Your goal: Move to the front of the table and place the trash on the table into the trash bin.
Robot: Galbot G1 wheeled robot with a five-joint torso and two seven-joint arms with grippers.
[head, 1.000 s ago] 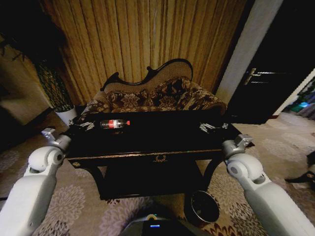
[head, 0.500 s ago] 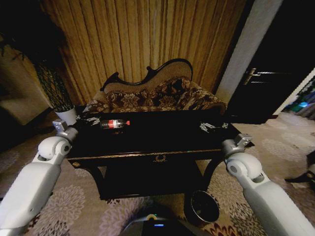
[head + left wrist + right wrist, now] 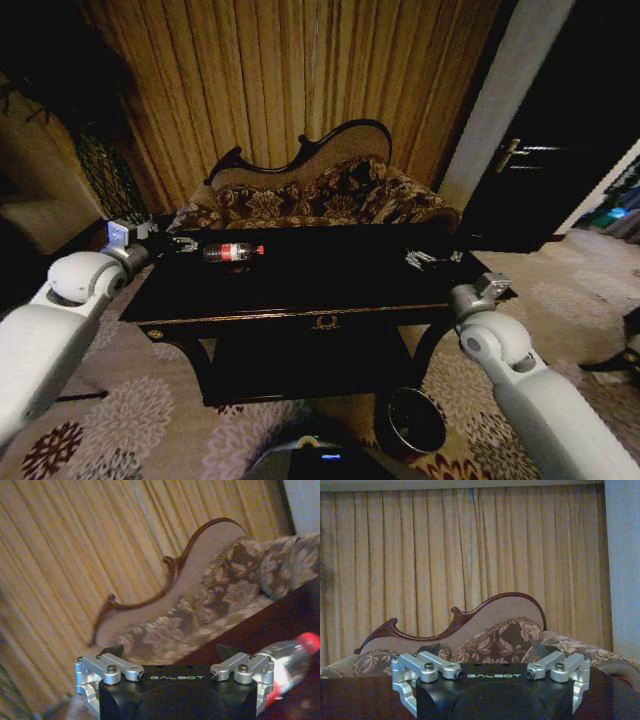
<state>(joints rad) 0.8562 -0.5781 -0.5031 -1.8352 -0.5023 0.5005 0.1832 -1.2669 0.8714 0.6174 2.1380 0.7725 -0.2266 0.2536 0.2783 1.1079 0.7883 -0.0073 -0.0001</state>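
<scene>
**Both grippers open over the table's ends, trash untouched**

The left gripper (image 3: pixel 168 240) is raised over the table's left end with its jaws spread and nothing between them; in its wrist view the gripper (image 3: pixel 170 652) has two fingers (image 3: pixel 110 652) set well apart. Just ahead of it and to its right lies the bottle (image 3: pixel 233 251), on its side on the table (image 3: pixel 330 290), red cap pointing away from the gripper toward the table's middle. The same bottle (image 3: pixel 287 662) shows beside the gripper's right finger in the left wrist view, near but not touched.

The right gripper (image 3: pixel 485 290) hangs over the table's right end, also released, its fingers (image 3: pixel 427 652) wide apart in its wrist view, where the gripper (image 3: pixel 490 652) faces across the dark tabletop (image 3: pixel 355 697). Below and nearer than this gripper, on the carpet (image 3: pixel 150 420) beside the table's right front leg, stands the bin (image 3: pixel 413 421), upright with its black inside showing.

Beyond the table, past both grippers, is the sofa (image 3: pixel 320 195) with its curved back, and behind it the curtain (image 3: pixel 290 80)
</scene>
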